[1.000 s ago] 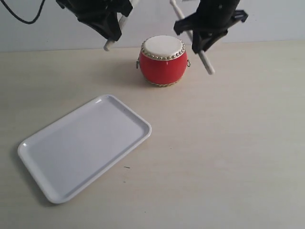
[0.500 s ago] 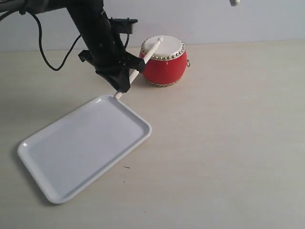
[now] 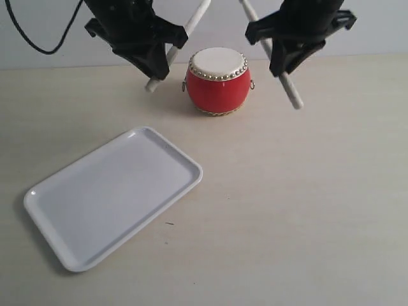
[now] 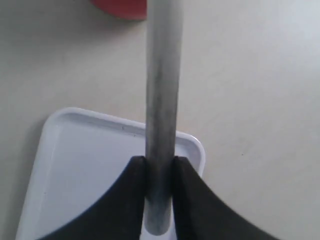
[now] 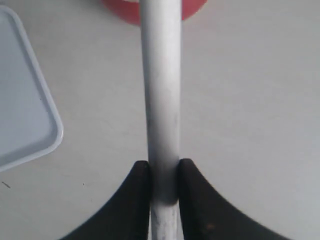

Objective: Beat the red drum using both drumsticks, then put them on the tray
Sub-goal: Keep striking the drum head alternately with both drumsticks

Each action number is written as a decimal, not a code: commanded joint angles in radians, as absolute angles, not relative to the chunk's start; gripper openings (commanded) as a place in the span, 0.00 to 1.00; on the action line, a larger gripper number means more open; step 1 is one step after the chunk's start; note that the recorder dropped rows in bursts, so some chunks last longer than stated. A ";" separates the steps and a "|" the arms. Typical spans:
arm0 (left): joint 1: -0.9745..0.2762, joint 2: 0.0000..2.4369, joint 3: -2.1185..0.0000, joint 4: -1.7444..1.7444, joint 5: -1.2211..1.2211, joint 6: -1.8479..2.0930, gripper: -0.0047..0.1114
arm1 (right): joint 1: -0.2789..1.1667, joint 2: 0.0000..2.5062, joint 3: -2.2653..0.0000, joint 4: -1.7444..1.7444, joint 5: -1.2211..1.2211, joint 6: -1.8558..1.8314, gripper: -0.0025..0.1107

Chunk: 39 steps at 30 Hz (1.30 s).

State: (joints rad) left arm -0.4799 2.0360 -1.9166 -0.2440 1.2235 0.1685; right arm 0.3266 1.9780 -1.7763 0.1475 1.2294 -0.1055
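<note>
drum (image 3: 218, 80) at the back of the table (image 3: 306, 204), tray (image 3: 115, 194) front-left, well apart

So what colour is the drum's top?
Cream, on the small glossy red barrel drum; clearest in the exterior view.

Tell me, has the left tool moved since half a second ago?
Yes. The left tool has moved away from the tray corner, and its drumstick no longer rests on the red drum.
</note>
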 commanded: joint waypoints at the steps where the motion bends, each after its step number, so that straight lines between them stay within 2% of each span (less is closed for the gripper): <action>1: -0.480 1.971 -1.921 -0.244 1.221 0.161 0.04 | 0.325 2.081 -1.773 0.214 1.221 -0.143 0.02; 11: -0.480 1.928 -1.921 -0.244 1.221 0.180 0.04 | 0.325 2.187 -1.773 0.221 1.221 -0.162 0.02; 32: -0.480 2.222 -1.919 -0.239 1.221 0.195 0.04 | 0.325 1.686 -1.773 0.225 1.221 -0.148 0.02; 39: -0.480 2.174 -1.919 -0.235 1.221 0.200 0.04 | 0.325 1.656 -1.773 0.225 1.221 -0.147 0.02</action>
